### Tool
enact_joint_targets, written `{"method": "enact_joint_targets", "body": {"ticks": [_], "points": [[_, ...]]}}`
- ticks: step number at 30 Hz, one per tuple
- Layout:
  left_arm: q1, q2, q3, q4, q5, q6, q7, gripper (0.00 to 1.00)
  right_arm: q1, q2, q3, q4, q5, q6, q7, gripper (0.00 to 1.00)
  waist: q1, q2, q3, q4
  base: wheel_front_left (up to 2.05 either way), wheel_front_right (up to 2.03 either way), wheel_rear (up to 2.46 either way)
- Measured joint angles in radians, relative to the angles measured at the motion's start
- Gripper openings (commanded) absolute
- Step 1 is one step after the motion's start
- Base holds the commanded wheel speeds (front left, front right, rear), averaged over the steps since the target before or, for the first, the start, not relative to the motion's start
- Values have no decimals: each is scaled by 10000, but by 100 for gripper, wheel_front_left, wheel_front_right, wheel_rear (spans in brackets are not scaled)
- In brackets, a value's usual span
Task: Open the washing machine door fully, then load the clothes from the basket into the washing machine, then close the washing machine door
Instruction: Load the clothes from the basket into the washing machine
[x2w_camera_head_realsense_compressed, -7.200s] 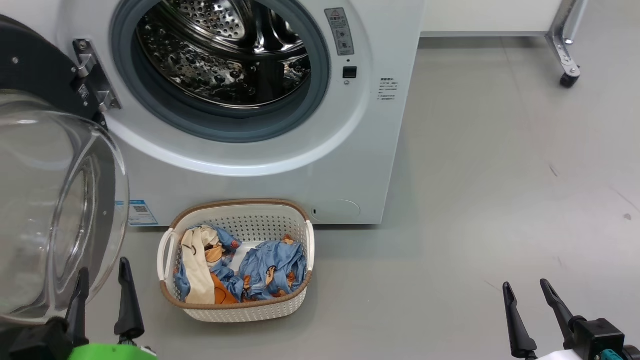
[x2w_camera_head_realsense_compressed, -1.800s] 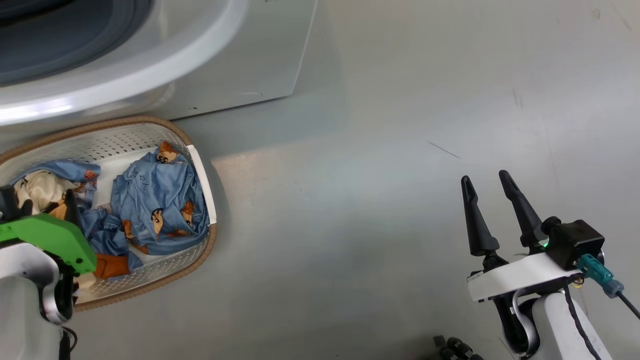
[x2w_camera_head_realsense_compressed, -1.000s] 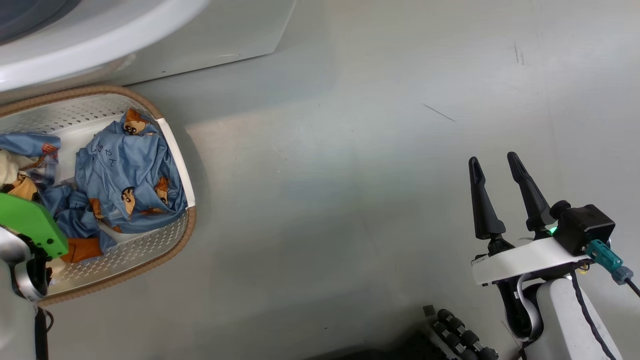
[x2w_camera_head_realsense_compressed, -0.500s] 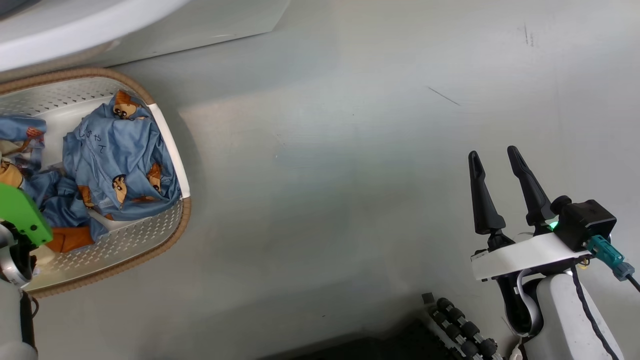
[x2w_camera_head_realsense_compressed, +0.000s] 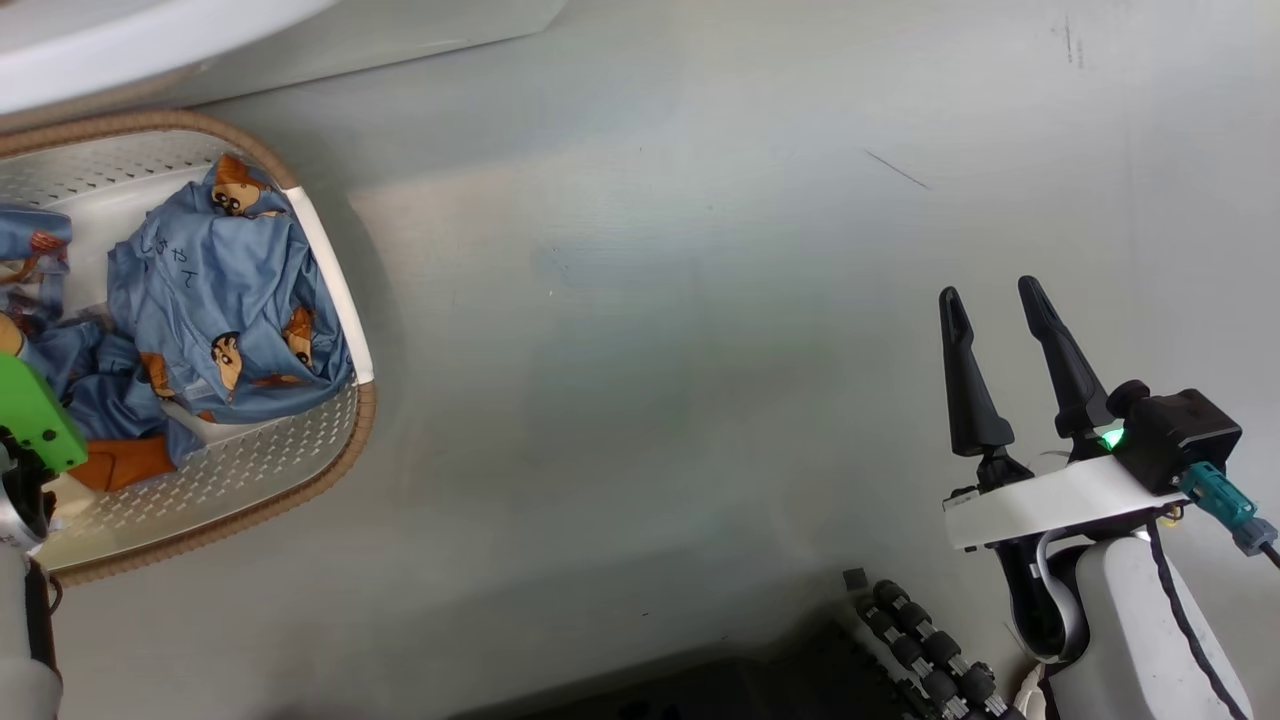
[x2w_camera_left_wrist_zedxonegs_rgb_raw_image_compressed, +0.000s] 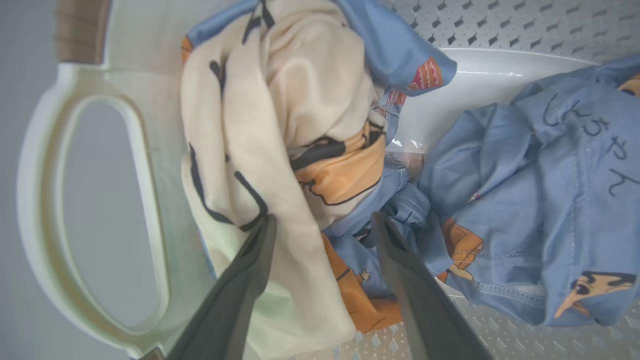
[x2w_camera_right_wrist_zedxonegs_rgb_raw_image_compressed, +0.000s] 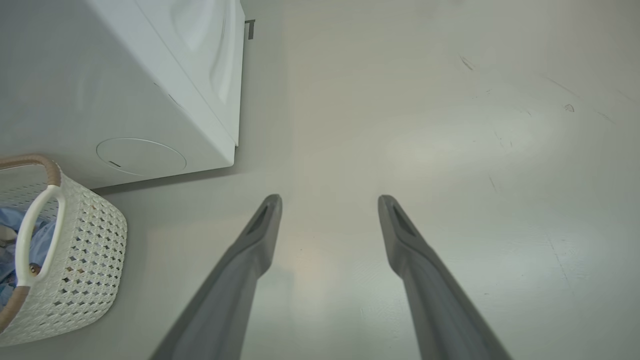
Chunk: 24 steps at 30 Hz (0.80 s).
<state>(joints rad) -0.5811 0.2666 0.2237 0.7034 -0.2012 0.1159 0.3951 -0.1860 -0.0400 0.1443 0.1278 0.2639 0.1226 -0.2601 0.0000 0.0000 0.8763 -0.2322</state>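
The cream perforated basket (x2w_camera_head_realsense_compressed: 345, 455) with its brown rim stands on the floor against the washing machine (x2w_camera_head_realsense_compressed: 120, 50). It holds the clothes (x2w_camera_head_realsense_compressed: 215, 290): blue printed garments (x2w_camera_left_wrist_zedxonegs_rgb_raw_image_compressed: 545, 200) and a cream and orange piece (x2w_camera_left_wrist_zedxonegs_rgb_raw_image_compressed: 280, 100). My left gripper (x2w_camera_left_wrist_zedxonegs_rgb_raw_image_compressed: 324, 220) is open, low inside the basket, its fingertips either side of a fold where cream, orange and blue cloth meet, beside the white handle (x2w_camera_left_wrist_zedxonegs_rgb_raw_image_compressed: 35, 200). My right gripper (x2w_camera_head_realsense_compressed: 988, 290) hangs open over bare floor, far right of the basket, with nothing between its fingers (x2w_camera_right_wrist_zedxonegs_rgb_raw_image_compressed: 260, 235). The washing machine door is out of view.
In the right wrist view the washing machine's lower front corner (x2w_camera_right_wrist_zedxonegs_rgb_raw_image_compressed: 150, 115) is just right of the basket (x2w_camera_right_wrist_zedxonegs_rgb_raw_image_compressed: 85, 250). Grey floor (x2w_camera_head_realsense_compressed: 650, 350) spreads between basket and right arm. A black ridged part of my base (x2w_camera_head_realsense_compressed: 920, 650) shows at the bottom edge.
The head camera has kept turning, so the basket and washer slide left and up in the picture. My left arm's green wrist sits lower left. Both grippers stay open.
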Motion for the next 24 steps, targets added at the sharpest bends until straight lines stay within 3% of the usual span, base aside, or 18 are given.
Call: {"method": "enact_joint_targets", "body": {"ticks": [24], "points": [[-753, -109, 646, 740, 650, 35, -531, 100, -99, 0, -198, -234, -130, 0, 0, 100, 0, 0, 493, 142, 0, 0, 0]]}}
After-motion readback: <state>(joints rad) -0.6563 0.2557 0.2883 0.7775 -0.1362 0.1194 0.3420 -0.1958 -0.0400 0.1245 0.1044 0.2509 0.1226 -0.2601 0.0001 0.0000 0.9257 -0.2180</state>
